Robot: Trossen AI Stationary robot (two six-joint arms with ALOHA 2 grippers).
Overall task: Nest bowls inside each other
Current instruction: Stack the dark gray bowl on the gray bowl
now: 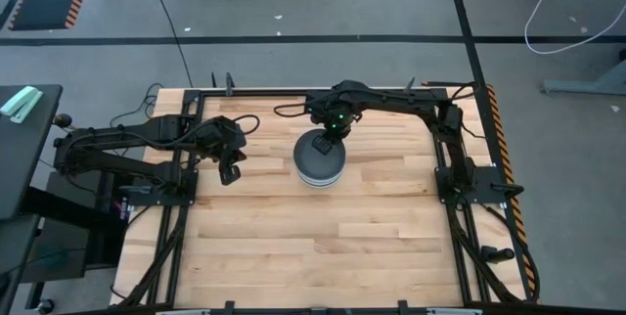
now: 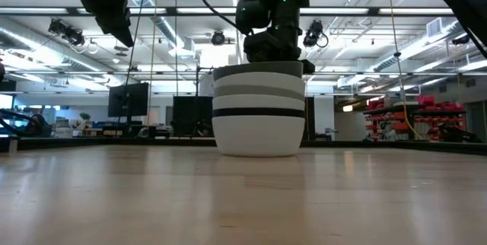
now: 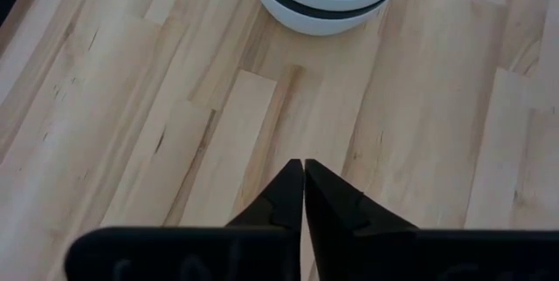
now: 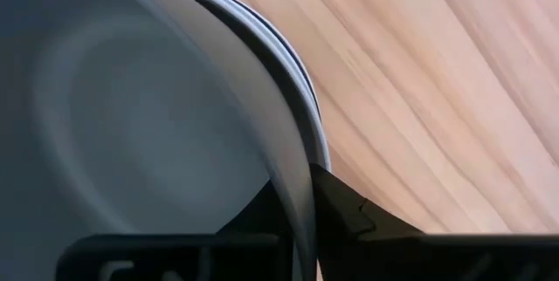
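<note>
While the last bowl is settling onto the pile, the action is sitting at the centre of the high view. Nearest the low camera, the bare butcher-block wooden table (image 2: 243, 199) is offering wide open room on every side. Behind it the stack of round nested bowls (image 2: 257, 109), white at the base with black, white and grey bands above, is standing upright, well clear of every table edge. The right gripper (image 4: 306, 195) is pinching the rim of the top grey bowl (image 4: 131, 115), one finger inside, one outside. My read: release and lift straight up comes next, gently, so the stack is not dragged. The left gripper (image 3: 303, 169) is waiting at centre left, fingers pressed together, holding nothing.
</note>
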